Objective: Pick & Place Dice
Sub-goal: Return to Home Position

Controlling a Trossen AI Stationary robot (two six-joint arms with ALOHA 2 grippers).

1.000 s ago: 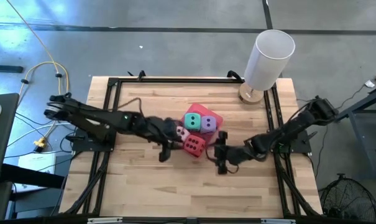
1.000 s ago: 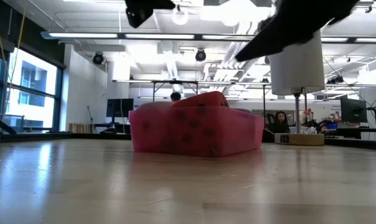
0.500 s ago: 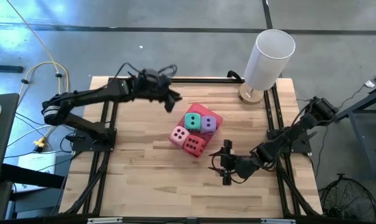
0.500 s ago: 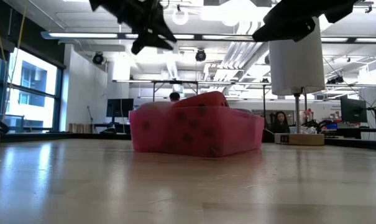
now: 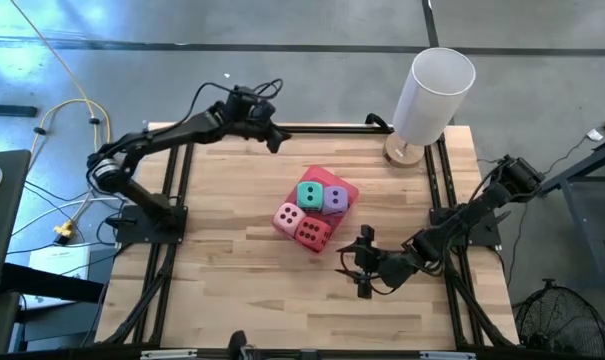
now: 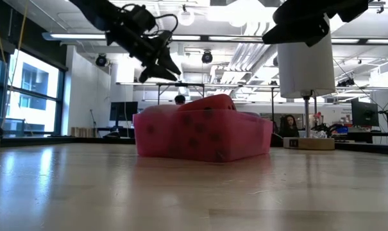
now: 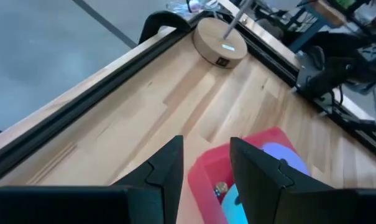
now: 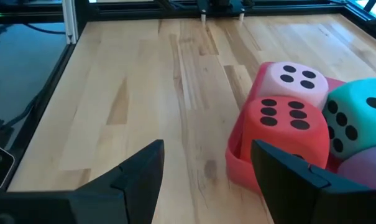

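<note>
The tray (image 5: 348, 186) sits mid-surface (image 5: 232, 270) and holds all the dice (image 5: 313, 214), four of them, one of each colour: the teal die (image 5: 309, 193) and purple die (image 5: 335, 199) along its far side, the pink die (image 5: 288, 216) and red die (image 5: 313, 233) along its near side. They are packed two by two and touching, which looks like the only way four soft cubes fit in so small a tray (the near pair seems to press right against the rim, though the overhead view is too coarse to be sure). Nothing lies loose around the tray, so I judge the placing done. That would explain the arms: each of the two is clear of the load rather than poised over it. The left hand (image 5: 272, 140) hangs raised, well apart from the tray, off its far left corner, fingers spread with nothing between them. The right hand (image 5: 363, 262) hovers well above the table near the tray's near right corner, apart from the red die, jaws wide and empty, aimed back at the tray. One lamp (image 5: 434, 95) stands beyond the tray's far right corner, out of either arm's likely way home.
</note>
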